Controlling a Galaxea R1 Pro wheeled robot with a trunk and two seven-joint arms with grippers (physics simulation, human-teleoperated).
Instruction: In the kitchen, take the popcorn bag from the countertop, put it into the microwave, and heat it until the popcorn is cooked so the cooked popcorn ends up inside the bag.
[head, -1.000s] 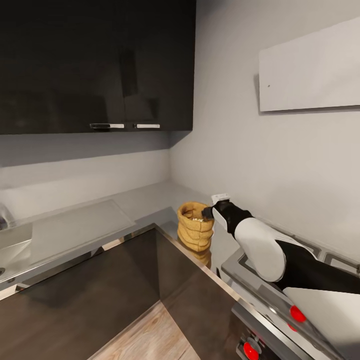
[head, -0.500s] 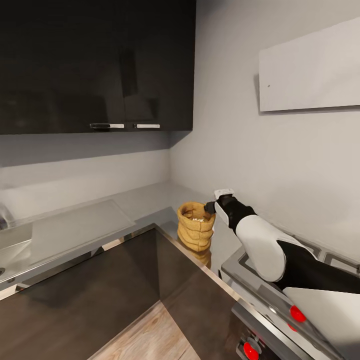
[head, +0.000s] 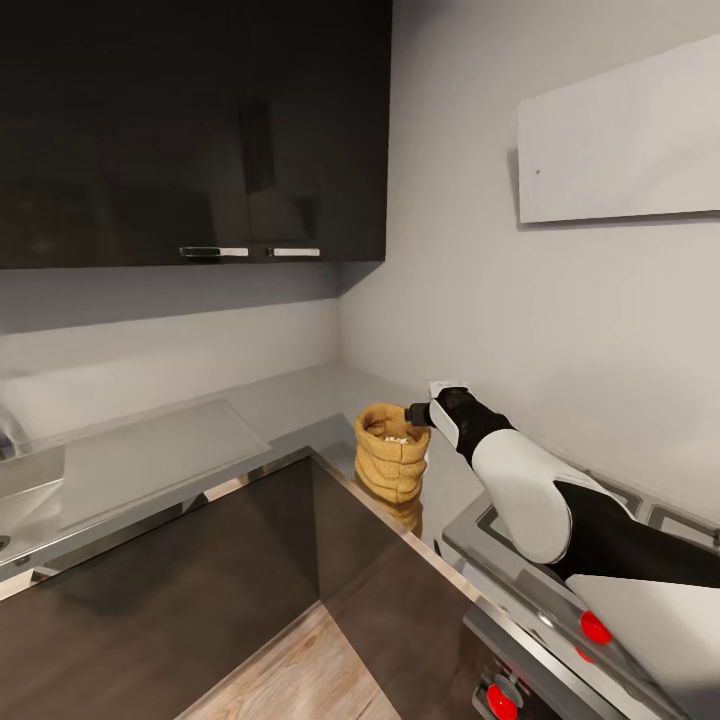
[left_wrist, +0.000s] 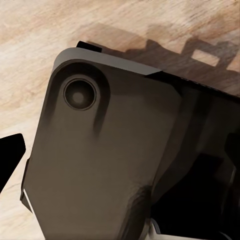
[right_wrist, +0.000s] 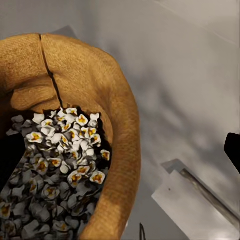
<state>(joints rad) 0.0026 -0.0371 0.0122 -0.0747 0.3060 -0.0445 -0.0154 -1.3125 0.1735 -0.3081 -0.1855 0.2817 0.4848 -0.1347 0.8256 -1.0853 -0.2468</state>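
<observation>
My right tool (head: 418, 412) sits higher now than a second ago, when it was lower and right against the near rim of the popcorn bag (head: 390, 455). It has lifted and then slid slightly back toward the bag over the last half second. My forearm (head: 520, 490) has risen with it. In the right wrist view the tool looks down into the bag's open mouth.
</observation>
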